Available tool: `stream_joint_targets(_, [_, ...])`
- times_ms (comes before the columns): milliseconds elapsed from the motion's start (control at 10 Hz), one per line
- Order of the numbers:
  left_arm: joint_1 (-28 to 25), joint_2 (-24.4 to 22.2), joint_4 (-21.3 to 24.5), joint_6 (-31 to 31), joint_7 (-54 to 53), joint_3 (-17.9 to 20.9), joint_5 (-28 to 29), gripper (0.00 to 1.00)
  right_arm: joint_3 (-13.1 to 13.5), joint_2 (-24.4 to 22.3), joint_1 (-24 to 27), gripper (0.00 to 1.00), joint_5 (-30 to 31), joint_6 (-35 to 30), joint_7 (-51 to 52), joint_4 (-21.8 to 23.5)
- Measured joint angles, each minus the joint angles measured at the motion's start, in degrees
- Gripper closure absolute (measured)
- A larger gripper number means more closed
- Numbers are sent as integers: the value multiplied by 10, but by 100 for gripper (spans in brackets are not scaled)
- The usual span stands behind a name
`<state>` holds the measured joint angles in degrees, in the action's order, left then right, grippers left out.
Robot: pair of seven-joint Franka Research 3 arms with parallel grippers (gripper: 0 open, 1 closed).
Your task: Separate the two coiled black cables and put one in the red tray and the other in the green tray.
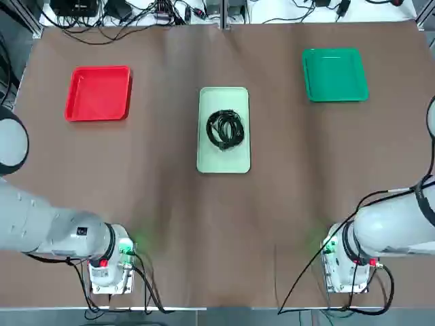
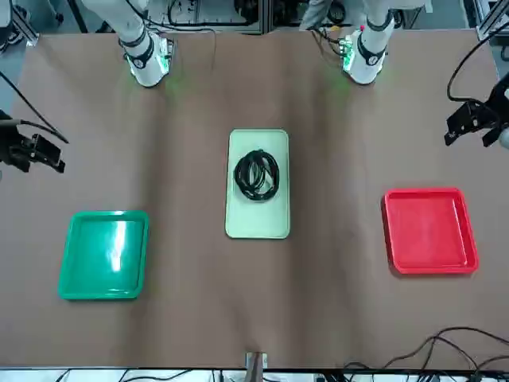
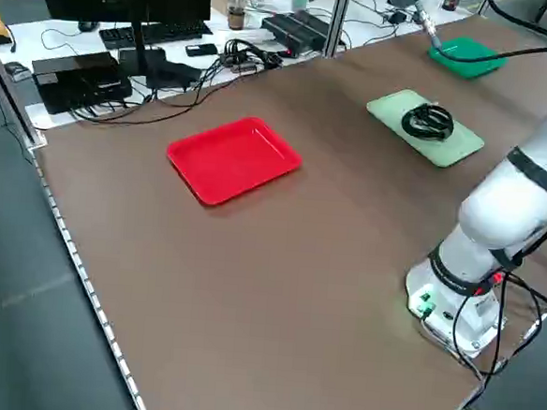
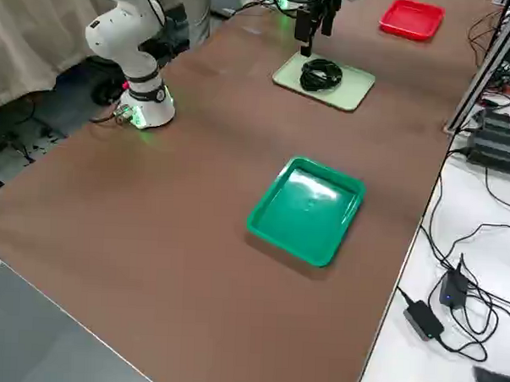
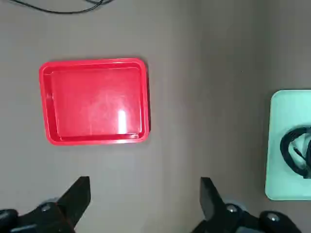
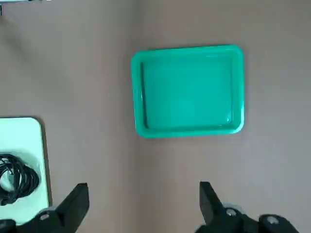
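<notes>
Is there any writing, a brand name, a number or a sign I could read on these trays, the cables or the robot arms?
None can be read.
red tray: plain, no label.
green tray: plain, no label.
pale green tray under the coiled black cables: no print showing.
Arm bases: only small green and red lights, no legible lettering.
Devices on the desk beyond the table: any markings are too small to read.

A brown table carried three trays. The red tray lay toward the left arm's side, the green tray toward the right arm's side, both well apart from the pale mint tray at the middle. The two arm bases, left base and right base, stood on the near edge. Loose wires lay past the far edge.
</notes>
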<state>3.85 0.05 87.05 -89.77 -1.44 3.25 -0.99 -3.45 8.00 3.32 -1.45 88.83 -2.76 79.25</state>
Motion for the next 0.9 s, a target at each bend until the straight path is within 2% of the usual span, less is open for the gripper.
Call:
stream_joint_targets(700, [2, 3, -10, -4, -16, 0, 1, 0, 0, 0, 0, 0, 0, 0, 0, 0])
stream_joint_targets(800, [8, 6, -12, -7, -27, -7, 1, 0, 0, 0, 0, 0, 0, 0, 0, 0])
stream_joint_targets(900, [13, 17, -12, -19, -37, -29, 1, 0, 0, 0, 0, 0, 0, 0, 0, 0])
